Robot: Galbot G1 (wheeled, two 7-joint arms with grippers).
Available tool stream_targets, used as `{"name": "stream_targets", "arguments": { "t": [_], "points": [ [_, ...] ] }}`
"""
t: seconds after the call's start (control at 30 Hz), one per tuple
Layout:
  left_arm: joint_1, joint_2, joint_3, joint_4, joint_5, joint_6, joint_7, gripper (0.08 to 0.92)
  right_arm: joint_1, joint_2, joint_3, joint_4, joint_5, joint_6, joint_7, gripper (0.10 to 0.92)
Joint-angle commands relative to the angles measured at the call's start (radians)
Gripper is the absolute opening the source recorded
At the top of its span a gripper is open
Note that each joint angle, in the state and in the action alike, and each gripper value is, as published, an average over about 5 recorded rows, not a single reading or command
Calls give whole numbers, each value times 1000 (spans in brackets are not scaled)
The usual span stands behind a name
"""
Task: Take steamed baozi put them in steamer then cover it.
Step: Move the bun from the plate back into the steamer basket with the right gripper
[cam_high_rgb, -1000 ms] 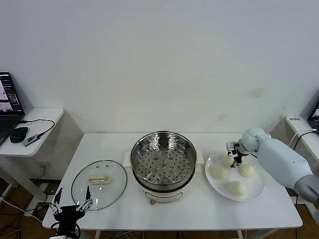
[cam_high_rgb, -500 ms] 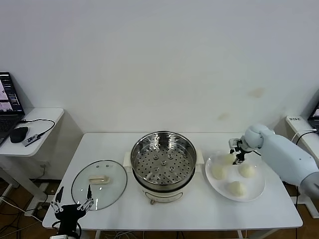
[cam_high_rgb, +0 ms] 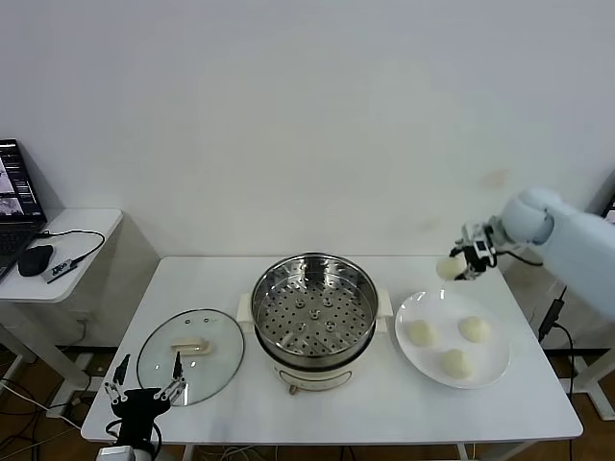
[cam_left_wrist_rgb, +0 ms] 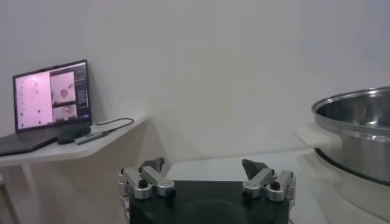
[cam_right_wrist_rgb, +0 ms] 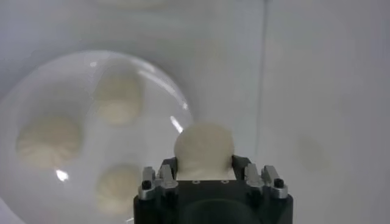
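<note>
My right gripper is shut on one off-white baozi and holds it in the air above the back left rim of the white plate; the same baozi sits between the jaws in the right wrist view. Three more baozi lie on the plate. The steel steamer stands uncovered at the table's middle, its perforated tray bare. The glass cover lies flat on the table to the steamer's left. My left gripper hangs open at the table's front left edge, below the cover.
A side desk at far left carries a laptop, a mouse and a cable. A white wall backs the table. Another small desk edge shows at far right.
My right gripper shut on one baozi on the plate and lifted it up and slightly back. The plate now holds three. The left arm stayed in place.
</note>
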Motion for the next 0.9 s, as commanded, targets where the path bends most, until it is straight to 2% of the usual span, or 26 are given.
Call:
{"name": "stream_targets", "arguments": {
  "t": [0.03, 0.23, 0.4, 0.7, 0.9],
  "points": [
    [-7, 5, -1, 1, -18, 2, 1, 823, 285, -16, -214, 200, 192, -14, 7, 568],
    [-9, 8, -9, 0, -25, 2, 2, 823, 341, 110, -291, 245, 278, 8, 45, 568],
    [-5, 5, -18, -3, -25, 2, 2, 823, 333, 232, -327, 225, 287, 53, 73, 568],
    [-2, -8, -34, -4, -21, 3, 6, 823, 255, 437, -367, 102, 106, 221, 135, 568],
    [-3, -15, -44, -7, -20, 5, 7, 823, 205, 522, -374, 15, -51, 320, 169, 568]
  ]
}}
